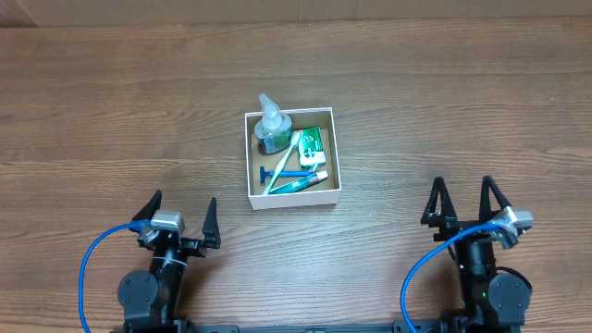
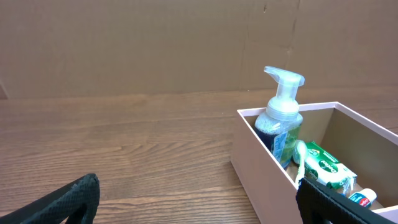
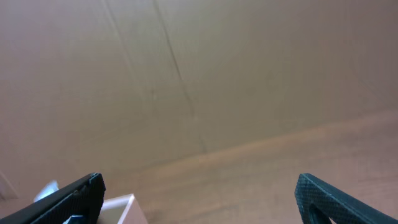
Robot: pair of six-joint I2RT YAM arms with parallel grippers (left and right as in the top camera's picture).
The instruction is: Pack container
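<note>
The container (image 1: 252, 200), a shallow square white box with a brown inside, sits at the table's middle. Inside it are a clear pump bottle (image 1: 272, 125), a green-and-white packet (image 1: 310, 145), a white toothbrush (image 1: 287, 159), a blue razor (image 1: 282, 173) and a small tube (image 1: 310, 178). In the left wrist view the box wall (image 2: 261, 165), the pump bottle (image 2: 281, 118) and the packet (image 2: 324, 165) show at the right. My left gripper (image 1: 179, 215) is open and empty near the front left. My right gripper (image 1: 465, 197) is open and empty at the front right. A box corner (image 3: 124, 205) shows in the right wrist view.
A brown cardboard wall (image 2: 155, 43) stands behind the wooden table (image 1: 111, 120). Blue cables (image 1: 88, 268) run along both arms near the front edge.
</note>
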